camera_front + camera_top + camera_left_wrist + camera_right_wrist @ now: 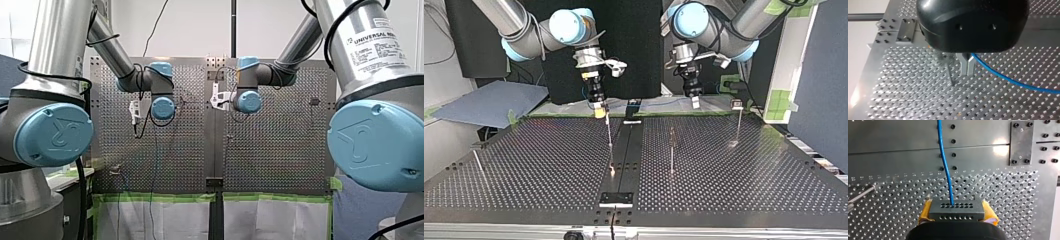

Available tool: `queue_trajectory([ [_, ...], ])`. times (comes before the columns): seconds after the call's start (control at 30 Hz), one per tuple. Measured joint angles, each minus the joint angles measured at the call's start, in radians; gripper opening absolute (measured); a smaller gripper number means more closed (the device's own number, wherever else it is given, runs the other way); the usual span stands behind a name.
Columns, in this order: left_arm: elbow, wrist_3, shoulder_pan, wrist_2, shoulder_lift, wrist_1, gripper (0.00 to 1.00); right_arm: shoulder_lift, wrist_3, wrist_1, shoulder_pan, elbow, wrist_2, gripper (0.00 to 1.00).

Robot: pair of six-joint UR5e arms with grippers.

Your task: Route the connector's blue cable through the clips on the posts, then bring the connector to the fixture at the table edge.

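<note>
Connector [956,208] clamped in right gripper [957,212], left gripper [967,68] pinched shut on blue cable [1008,78]; posts [671,150] look unthreaded, so routing and delivery not yet done.

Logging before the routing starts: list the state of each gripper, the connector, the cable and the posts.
right gripper, shut on connector.
connector, held between yellow pads, cable leaving its face.
left gripper, shut on blue cable.
blue cable, running free from left gripper, on no post that shows.
posts, upright, no cable on them.
</note>
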State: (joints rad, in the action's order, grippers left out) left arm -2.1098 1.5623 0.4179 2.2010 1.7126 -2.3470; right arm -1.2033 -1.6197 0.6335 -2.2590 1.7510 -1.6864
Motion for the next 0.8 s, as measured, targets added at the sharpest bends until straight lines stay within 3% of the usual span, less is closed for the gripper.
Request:
queue_trajectory([
  [0.2, 0.02, -0.014, -0.047, -0.035, -0.034, -0.033, 0.0, 0.001, -0.007, -0.021, 0.006, -0.023, 0.005, 0.0],
  [0.8, 0.059, 0.0, -0.096, -0.157, -0.017, -0.063, 0.0, 0.01, -0.027, -0.042, 0.043, -0.043, 0.023, 0.0],
])
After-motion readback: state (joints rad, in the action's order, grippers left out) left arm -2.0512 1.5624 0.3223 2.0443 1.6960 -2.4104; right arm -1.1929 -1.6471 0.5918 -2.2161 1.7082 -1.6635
